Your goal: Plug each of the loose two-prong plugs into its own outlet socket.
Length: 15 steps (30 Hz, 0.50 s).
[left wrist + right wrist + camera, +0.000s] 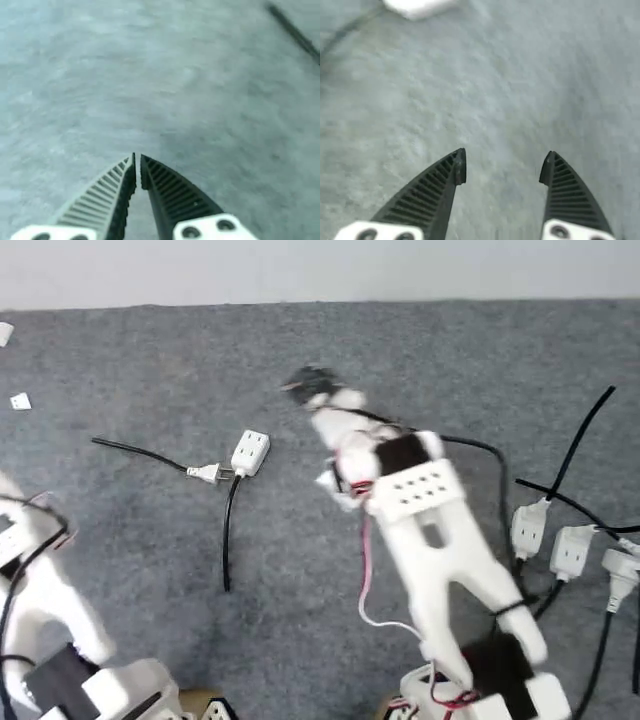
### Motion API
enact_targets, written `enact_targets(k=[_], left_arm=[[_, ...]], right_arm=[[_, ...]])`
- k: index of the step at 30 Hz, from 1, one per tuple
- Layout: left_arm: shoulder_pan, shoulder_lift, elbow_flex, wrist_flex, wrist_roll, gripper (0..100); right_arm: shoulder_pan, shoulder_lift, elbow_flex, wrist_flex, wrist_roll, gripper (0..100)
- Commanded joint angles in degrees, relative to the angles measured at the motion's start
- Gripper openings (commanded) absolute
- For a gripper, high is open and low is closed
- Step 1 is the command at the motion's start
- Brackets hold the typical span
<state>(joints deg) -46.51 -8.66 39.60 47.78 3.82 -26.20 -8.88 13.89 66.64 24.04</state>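
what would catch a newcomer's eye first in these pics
The white right arm stretched across the middle of the grey mat, right gripper open. Left of it lies a white outlet socket with a two-prong plug at its side. More white cable ends cluster at the right edge.

Legible text, labels, brands, numbers, signs: 0 entries. Outlet socket (250, 452): white face, no print readable. Two-prong plug (205, 473): too small to tell any marking.
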Motion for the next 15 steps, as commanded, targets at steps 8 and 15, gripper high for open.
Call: enact_targets(k=[8, 15], left_arm=[[-11.2, -2.2, 0.0, -2.2, 6.8, 2], [-11.8, -2.2, 2.4, -6.2, 6.9, 2]], right_arm=[[-13.8, 11.7, -11.6, -6.3, 4.9, 24.1], [-17.2, 30.7, -31.2, -7.2, 4.8, 24.1]])
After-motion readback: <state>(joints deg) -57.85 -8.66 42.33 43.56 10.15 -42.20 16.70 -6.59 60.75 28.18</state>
